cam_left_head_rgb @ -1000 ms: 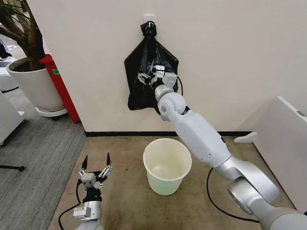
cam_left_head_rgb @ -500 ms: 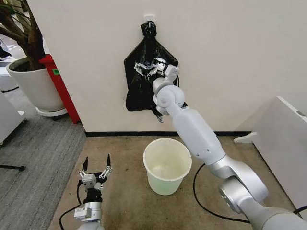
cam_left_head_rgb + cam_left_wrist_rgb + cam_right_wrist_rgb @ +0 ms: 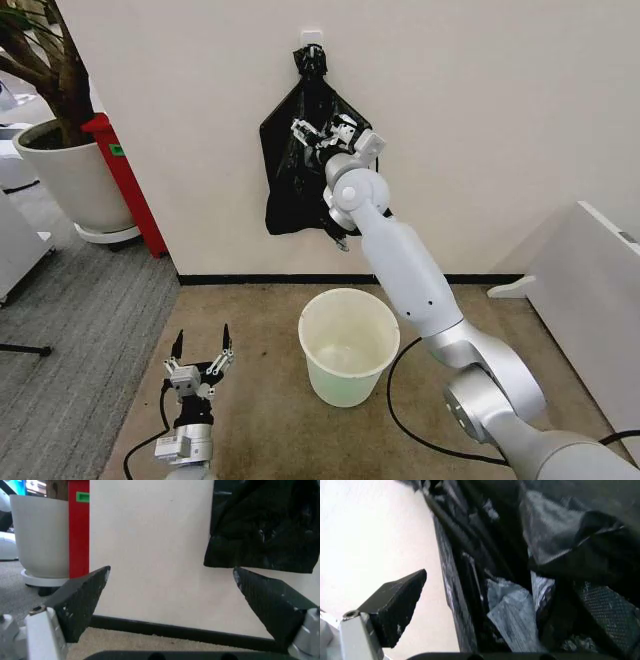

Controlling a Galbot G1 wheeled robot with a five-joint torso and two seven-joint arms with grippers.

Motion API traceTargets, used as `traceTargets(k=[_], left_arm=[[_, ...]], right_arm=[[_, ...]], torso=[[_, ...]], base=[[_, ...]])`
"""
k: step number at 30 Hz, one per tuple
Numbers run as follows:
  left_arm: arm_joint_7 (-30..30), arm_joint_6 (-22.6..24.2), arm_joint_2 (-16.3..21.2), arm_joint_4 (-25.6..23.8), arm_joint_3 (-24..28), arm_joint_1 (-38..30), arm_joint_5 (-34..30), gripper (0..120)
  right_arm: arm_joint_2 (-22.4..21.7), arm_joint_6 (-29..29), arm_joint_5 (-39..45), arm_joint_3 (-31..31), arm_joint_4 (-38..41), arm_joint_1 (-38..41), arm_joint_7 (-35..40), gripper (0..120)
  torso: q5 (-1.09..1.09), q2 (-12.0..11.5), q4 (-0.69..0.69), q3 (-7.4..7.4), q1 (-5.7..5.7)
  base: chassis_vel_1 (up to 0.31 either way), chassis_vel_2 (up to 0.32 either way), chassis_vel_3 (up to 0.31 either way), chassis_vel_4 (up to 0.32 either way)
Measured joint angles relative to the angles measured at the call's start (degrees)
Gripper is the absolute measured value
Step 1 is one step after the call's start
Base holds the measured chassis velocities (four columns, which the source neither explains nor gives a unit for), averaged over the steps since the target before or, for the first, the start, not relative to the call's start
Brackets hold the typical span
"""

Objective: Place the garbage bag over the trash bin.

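Fetch step in hand. Right gripper (image 3: 322, 132) is reaching, jaws spread, into the garbage bag (image 3: 300, 170) hanging on the wall above the trash bin (image 3: 348, 345); nothing clenched yet. Left gripper (image 3: 200, 358) is idling released, low by the floor. Next, likely: pinching a fold, lifting it off.

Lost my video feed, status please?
Right gripper open, up against the garbage bag hanging on the wall. Left gripper open, idle low. Trash bin unlined, nothing blocking.

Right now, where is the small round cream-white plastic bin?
In the head view the cream-white plastic bin stands on the carpet below the black plastic bag hanging on the wall, right of the left gripper.
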Motion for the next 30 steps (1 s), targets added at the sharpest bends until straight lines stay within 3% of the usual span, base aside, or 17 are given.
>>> traceTargets(k=[6, 9, 11, 17, 20, 23, 30], left_arm=[[0.0, 0.0, 0.0, 0.1, -0.1, 0.1, 0.1, 97], [0.0, 0.0, 0.1, 0.0, -0.1, 0.4, 0.0, 97], [0.0, 0.0, 0.1, -0.1, -0.1, 0.5, 0.0, 97], [-0.1, 0.0, 0.3, -0.9, -0.1, 0.8, 0.1, 97], [-0.1, 0.0, 0.4, -1.0, -0.1, 0.8, 0.1, 97], [-0.1, 0.1, 0.7, -1.1, -0.1, 0.8, 0.0, 97], [-0.1, 0.2, 0.7, -1.4, -0.1, 1.1, 0.0, 97]], right_arm=[[0.8, 1.7, 0.7, 1.6, -1.5, 0.0, -1.4, 99], [1.5, 2.7, 0.7, 2.6, -3.3, 0.1, -2.4, 86], [1.6, 2.8, 0.7, 2.6, -3.5, 0.1, -2.6, 85], [1.6, 3.8, -0.2, 2.4, -5.6, -0.1, -3.5, 60], [1.6, 3.9, -0.3, 2.3, -5.7, -0.4, -3.5, 54], [1.3, 4.1, -0.8, 2.0, -5.7, -0.7, -3.6, 36], [0.9, 4.4, -1.3, 1.8, -5.7, -0.5, -4.2, 11]], torso=[[0.00, 0.0, 0.00, 0.00, 0.00], [0.00, 0.0, 0.01, 0.00, 0.00], [0.00, 0.0, 0.01, 0.00, 0.00], [0.00, 0.0, 0.00, 0.00, 0.00], [0.00, 0.0, 0.01, 0.00, 0.00], [0.00, 0.0, 0.00, 0.00, 0.00], [0.00, 0.0, 0.01, 0.00, 0.00]], base=[[0.000, 0.000, 0.000, 0.000], [0.000, 0.000, 0.000, 0.000], [0.000, 0.000, 0.000, 0.000], [0.000, 0.000, 0.000, 0.000], [0.000, 0.000, 0.000, 0.000], [0.000, 0.000, 0.000, 0.000], [0.000, 0.000, 0.000, 0.000]])
